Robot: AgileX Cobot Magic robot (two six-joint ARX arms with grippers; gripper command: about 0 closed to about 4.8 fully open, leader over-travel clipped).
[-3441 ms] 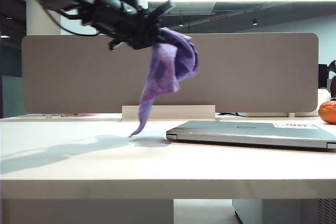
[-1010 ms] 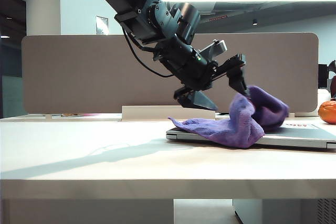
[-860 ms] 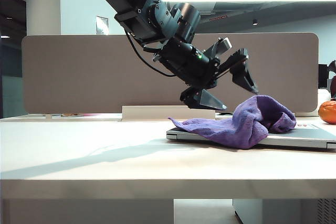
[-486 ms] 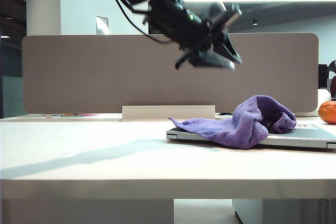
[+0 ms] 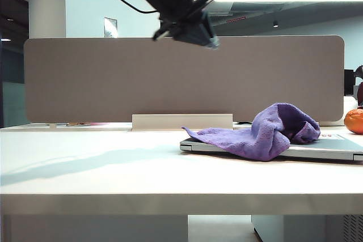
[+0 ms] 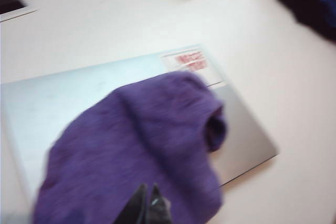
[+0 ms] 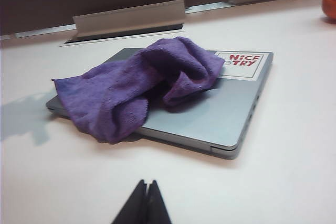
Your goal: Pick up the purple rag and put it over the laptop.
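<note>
The purple rag (image 5: 266, 131) lies bunched on the lid of the closed silver laptop (image 5: 332, 147), one corner hanging past the laptop's left edge. My left gripper (image 5: 211, 42) is high above the table, over the left part of the rag, shut and holding nothing. The left wrist view looks down on the rag (image 6: 136, 145) and laptop (image 6: 47, 103), with the shut left gripper (image 6: 147, 187) well above them. In the right wrist view the rag (image 7: 142, 85) covers part of the laptop (image 7: 220, 111), and my right gripper (image 7: 146, 183) is shut and empty, away from both.
An orange round object (image 5: 354, 121) sits at the table's far right. A grey partition panel (image 5: 85, 77) runs behind the table, with a white cable-tray cover (image 5: 181, 121) at its foot. The laptop's white sticker (image 7: 240, 60) with red print stays uncovered.
My left gripper let go of the rag on the laptop, rose up and to the left, and shut empty. The rag settled on the lid.
</note>
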